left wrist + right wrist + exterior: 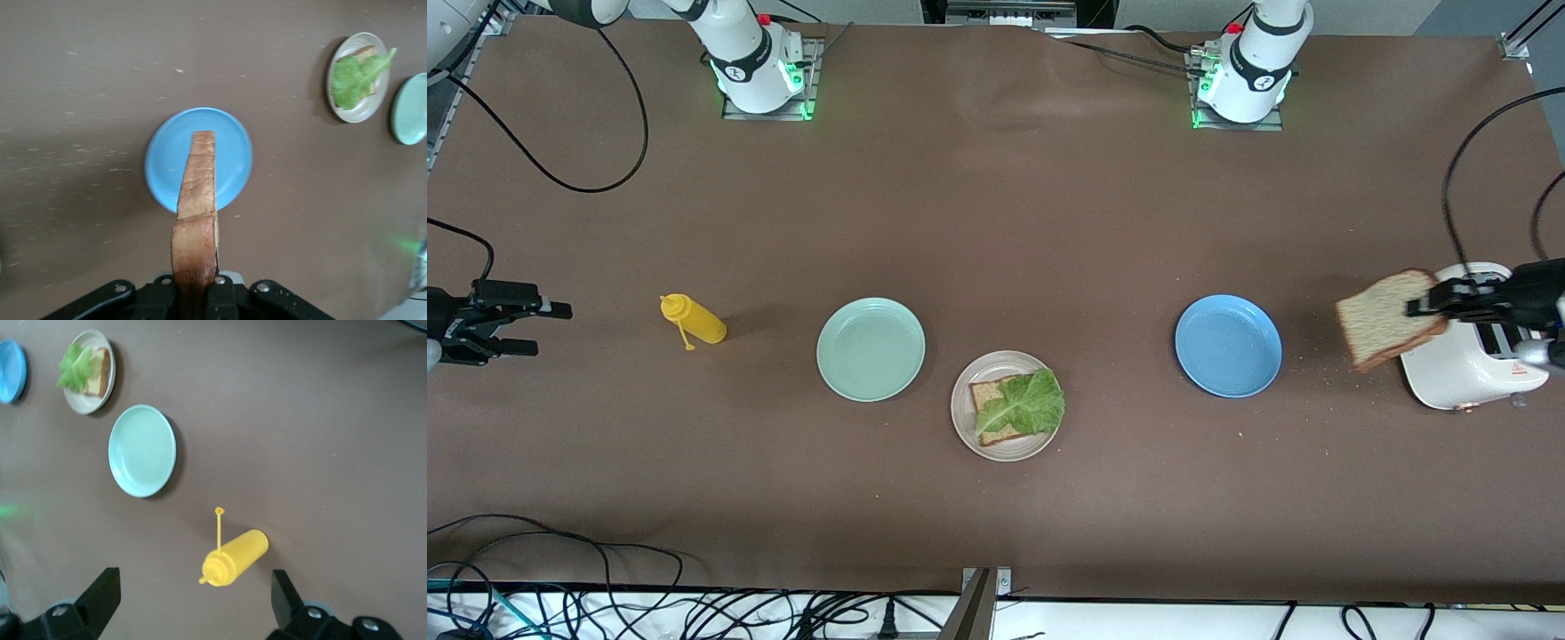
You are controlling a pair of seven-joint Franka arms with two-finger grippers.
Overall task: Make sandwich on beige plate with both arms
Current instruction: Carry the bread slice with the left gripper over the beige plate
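Observation:
The beige plate (1009, 452) lies near the table's middle and carries one slice of brown bread (989, 396) with a ruffled green lettuce leaf (1027, 404) on top. My left gripper (1423, 308) is shut on a second bread slice (1392, 318), held on edge in the air beside the white toaster (1472, 364). In the left wrist view that slice (198, 200) stands between the pads of the left gripper (197, 293). My right gripper (547, 329) waits open at the right arm's end of the table, with nothing in it (193, 600).
A blue plate (1227, 345) lies between the beige plate and the toaster. A mint-green plate (871, 348) sits beside the beige plate, toward the right arm's end. A yellow squeeze bottle (694, 322) stands upright between it and the right gripper. Cables hang along the front edge.

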